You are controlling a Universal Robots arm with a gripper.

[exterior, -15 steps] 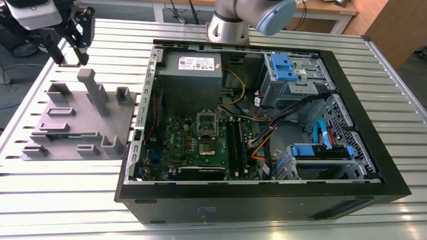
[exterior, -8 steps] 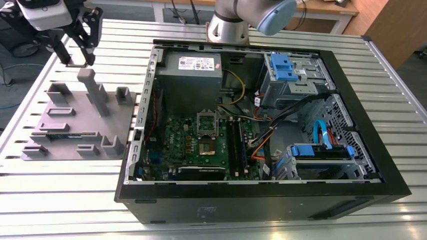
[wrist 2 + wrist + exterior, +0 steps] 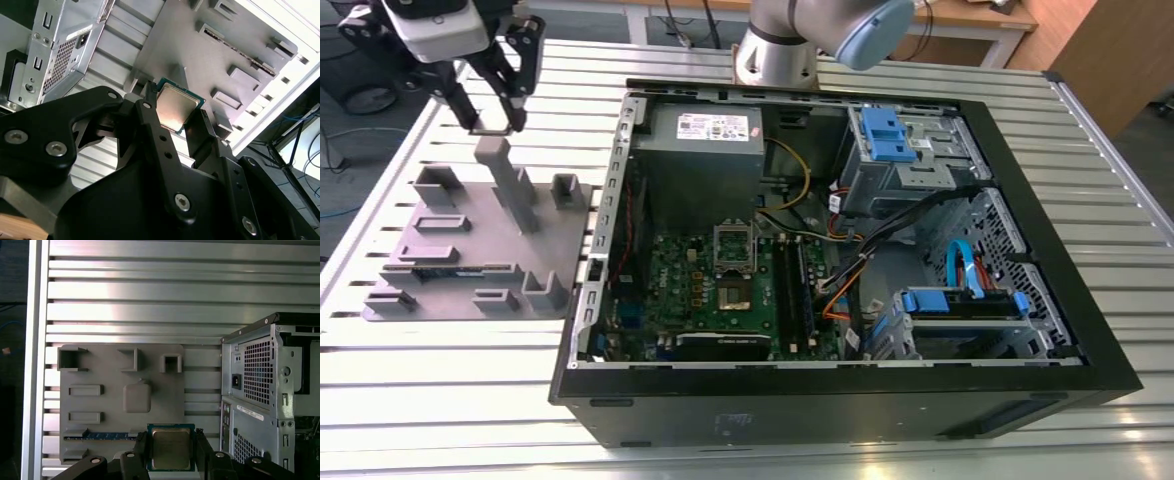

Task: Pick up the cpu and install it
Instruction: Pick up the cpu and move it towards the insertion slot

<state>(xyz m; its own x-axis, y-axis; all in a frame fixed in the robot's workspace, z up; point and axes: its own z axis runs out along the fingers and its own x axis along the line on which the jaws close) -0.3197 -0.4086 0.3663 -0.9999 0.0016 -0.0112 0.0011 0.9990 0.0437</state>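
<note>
You had the hand (image 3: 491, 122) clenched on the cpu (image 3: 171, 447), pinched by two opposite edges with its metal top flat, likely so it could seat level. It hung at the exterior view's upper left, above the grey holder tray (image 3: 447, 250), apart from the open case (image 3: 827, 410).

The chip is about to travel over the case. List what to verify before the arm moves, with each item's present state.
1. Small flat silver-topped square cpu clamped between the black gripper fingers, in both wrist views: ok.
2. Gripper hanging above the grey moulded fixture plate: ok.
3. Black computer case lying open side up: ok.
4. Metal-framed square socket on the green motherboard open and empty: ok.
5. Cpu orientation matching the socket: cannot tell.
</note>
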